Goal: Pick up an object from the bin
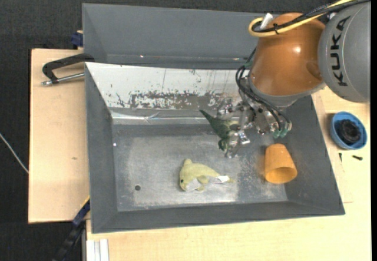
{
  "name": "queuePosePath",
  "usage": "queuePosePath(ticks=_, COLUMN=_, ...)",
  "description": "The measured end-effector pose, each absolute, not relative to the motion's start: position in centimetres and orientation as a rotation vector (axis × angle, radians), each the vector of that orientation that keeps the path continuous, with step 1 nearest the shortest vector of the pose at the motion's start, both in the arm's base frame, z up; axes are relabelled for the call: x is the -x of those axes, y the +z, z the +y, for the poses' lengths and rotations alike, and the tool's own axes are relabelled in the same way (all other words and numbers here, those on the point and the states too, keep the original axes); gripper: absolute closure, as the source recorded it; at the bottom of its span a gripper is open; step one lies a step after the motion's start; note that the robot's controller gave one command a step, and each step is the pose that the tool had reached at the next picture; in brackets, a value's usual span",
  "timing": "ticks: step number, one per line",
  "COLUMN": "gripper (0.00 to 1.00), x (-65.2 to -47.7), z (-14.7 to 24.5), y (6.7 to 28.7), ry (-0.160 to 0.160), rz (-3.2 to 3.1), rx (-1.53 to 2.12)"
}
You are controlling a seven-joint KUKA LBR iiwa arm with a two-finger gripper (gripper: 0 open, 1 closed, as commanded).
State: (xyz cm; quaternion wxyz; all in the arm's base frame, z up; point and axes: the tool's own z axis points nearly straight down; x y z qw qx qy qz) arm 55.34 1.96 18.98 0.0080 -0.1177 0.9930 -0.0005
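Note:
My gripper (234, 141) hangs below the orange wrist cover, over the right middle of the bin. A dark green toy figure (215, 124) with a thin pointed end sticks out up and to the left from between its metal fingers, which are shut on it. An orange plastic cup (278, 164) lies on its side just to the right of the gripper, near the bin's right wall. A pale yellow soft toy (197, 175) with a white tag lies on the floor below and to the left of the gripper, apart from it.
The arm and its orange cover reach in from the upper right and hide the bin's far right corner. The left half of the bin floor is bare grey metal with a small dark spot (137, 188).

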Motion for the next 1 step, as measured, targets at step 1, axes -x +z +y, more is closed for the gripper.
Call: queuePosePath(ticks=1, gripper=1.00, x=-54.85, z=-0.54, y=29.16, ry=-0.007, rz=2.771, rx=1.457)
